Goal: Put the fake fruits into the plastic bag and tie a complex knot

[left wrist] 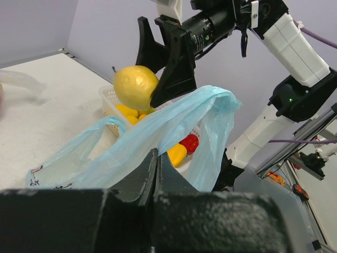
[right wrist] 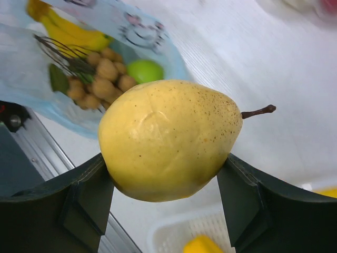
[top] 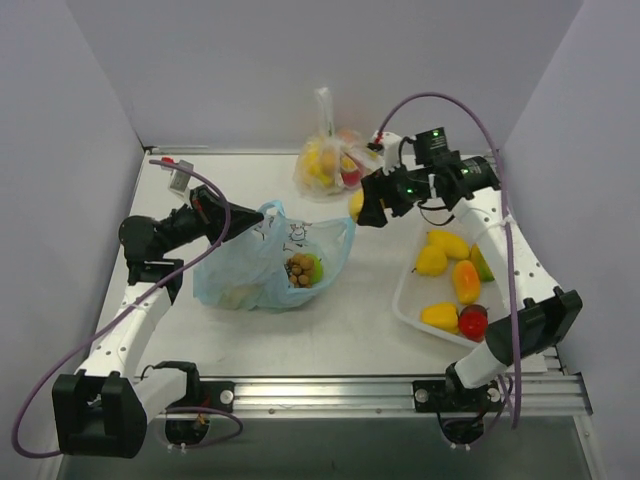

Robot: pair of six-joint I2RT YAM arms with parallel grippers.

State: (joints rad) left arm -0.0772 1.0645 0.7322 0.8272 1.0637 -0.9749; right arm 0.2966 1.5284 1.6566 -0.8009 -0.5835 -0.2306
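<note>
Gripping a yellow pear (right wrist: 168,137), right claw (right wrist: 169,196) spread wide; left claw (left wrist: 157,161) pinched tight on the plastic bag (left wrist: 179,118)

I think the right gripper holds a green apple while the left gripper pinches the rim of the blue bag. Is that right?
Not quite: the right gripper holds a yellow pear, as the right wrist view shows. The left gripper does pinch the rim of the blue bag.

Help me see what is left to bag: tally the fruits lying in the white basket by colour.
Yellow fruits: 3
Orange fruit: 1
Green fruit: 1
Red fruit: 1
Total in the white basket: 6
Not counted: the yellow pear held in the right gripper.
</note>
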